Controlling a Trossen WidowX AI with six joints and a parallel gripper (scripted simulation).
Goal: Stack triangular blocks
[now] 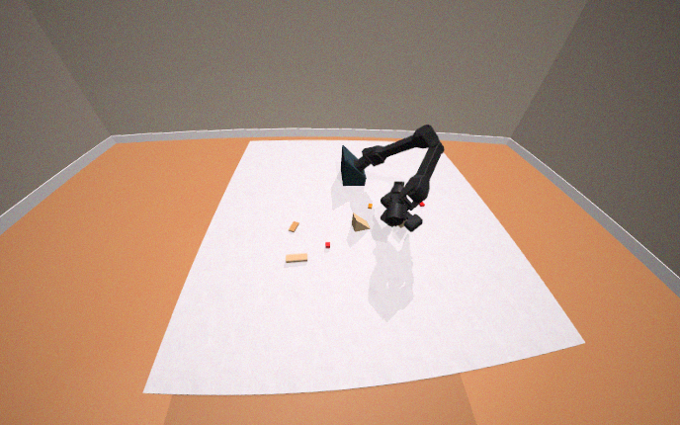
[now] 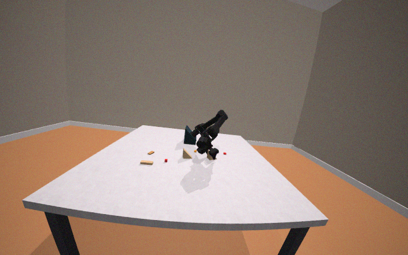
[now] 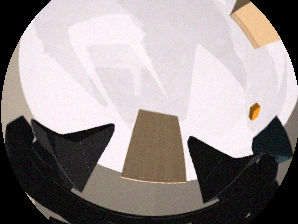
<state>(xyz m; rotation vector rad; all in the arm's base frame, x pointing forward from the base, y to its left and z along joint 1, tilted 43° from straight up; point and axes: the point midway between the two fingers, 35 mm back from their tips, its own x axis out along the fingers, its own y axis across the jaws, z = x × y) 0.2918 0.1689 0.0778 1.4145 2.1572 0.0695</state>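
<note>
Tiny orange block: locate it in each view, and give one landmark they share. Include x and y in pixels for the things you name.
Tiny orange block (image 1: 370, 206) (image 2: 195, 151) (image 3: 254, 111)
Top: just right of centre.
Exterior: slightly left of centre, below mid-height.
Wrist: right side, mid-height.
Shared landmark: dark wedge (image 1: 352, 174) (image 2: 189, 137) (image 3: 274, 141).

You'll find no readable text, label, brand, number or sign on anything, from bench edge to bench edge.
</note>
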